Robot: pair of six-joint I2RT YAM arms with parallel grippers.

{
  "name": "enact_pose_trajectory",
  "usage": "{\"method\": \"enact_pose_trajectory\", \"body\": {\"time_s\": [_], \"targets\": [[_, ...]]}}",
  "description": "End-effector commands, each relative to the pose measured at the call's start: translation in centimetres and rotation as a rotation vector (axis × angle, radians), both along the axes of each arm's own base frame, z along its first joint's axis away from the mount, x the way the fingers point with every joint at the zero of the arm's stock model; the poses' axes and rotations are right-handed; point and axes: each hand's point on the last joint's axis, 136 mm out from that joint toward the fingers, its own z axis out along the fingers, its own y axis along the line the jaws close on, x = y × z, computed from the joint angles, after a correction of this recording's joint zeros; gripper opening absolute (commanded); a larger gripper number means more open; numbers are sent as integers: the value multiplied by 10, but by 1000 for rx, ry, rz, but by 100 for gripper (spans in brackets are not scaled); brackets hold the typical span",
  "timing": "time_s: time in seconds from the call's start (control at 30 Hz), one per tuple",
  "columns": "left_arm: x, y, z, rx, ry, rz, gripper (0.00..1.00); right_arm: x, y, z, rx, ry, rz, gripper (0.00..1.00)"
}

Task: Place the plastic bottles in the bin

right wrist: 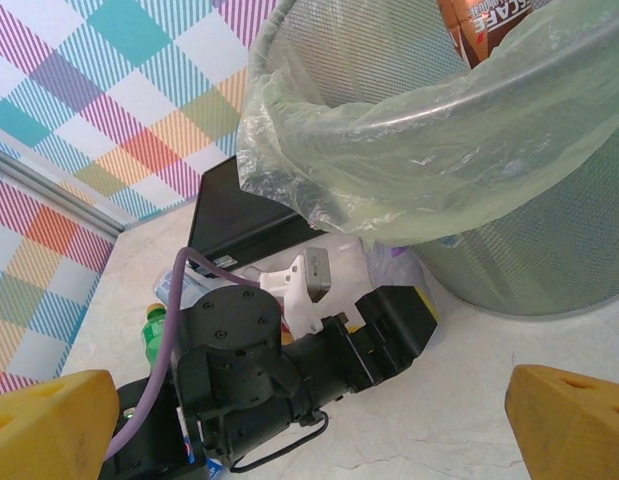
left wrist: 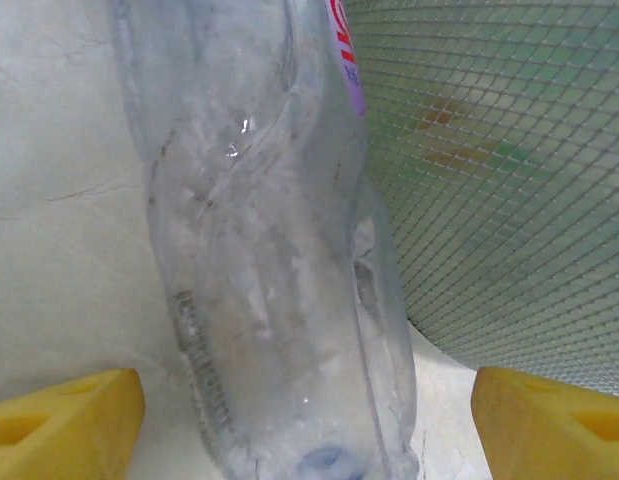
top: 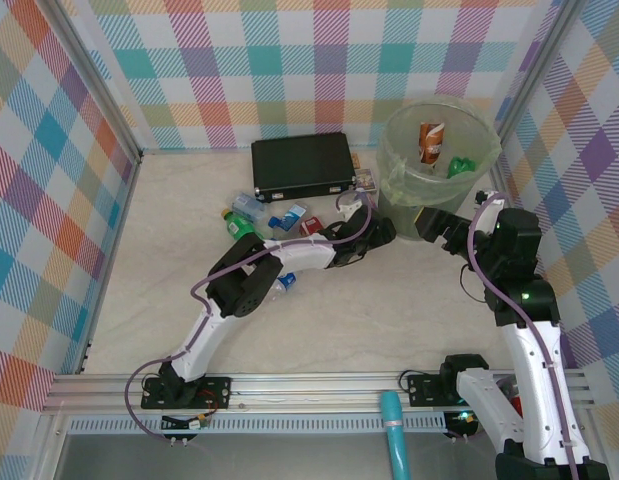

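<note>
Tabletop [top: 389,310]: pale, marbled. Bin [top: 404,195]: round mesh, green bag liner; from above, two counted inside, a brown-labelled bottle [top: 430,140] and a green bottle [top: 459,165]. Black case [top: 302,167]: flat, rectangular. Left claw [left wrist: 307,415] released; at its wrist, a clear crumpled bottle [left wrist: 269,250] is seen between the fingers, beside the mesh. Right claw [right wrist: 309,415] spread, empty.

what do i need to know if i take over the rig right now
left hand: open, straddling a clear bottle on the table beside the bin, not gripping it
right hand: open, empty, near the bin
done: a brown-label bottle and a green bottle are in the bin
to do: the clear bottle, then the cluster of bottles by the black case
</note>
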Motion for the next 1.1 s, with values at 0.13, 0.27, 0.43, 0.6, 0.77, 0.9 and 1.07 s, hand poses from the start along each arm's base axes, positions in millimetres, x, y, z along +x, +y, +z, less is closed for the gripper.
{"method": "enact_pose_trajectory", "body": {"time_s": [0.13, 0.27, 0.43, 0.6, 0.77, 0.9, 1.07], "targets": [[11, 5, -22, -47, 31, 16, 65, -4, 4, 3, 26, -24, 11, 99], [11, 9, -10, -64, -2, 18, 55, -5, 6, 4, 35, -21, 24, 99], [5, 20, 20, -75, -66, 18, 54, -6, 7, 5, 43, -25, 28, 99], [-9, 37, 57, -86, -145, 4, 54, -4, 17, 9, 71, -19, 83, 99], [-37, 54, 95, -43, -265, -57, 54, 0, 31, 21, 124, 2, 160, 99], [-63, 63, 122, 8, -383, -128, 53, 7, 46, 34, 159, 13, 244, 99], [-98, 75, 144, 69, -521, -221, 53, 18, 67, 50, 217, 65, 359, 99]]}}
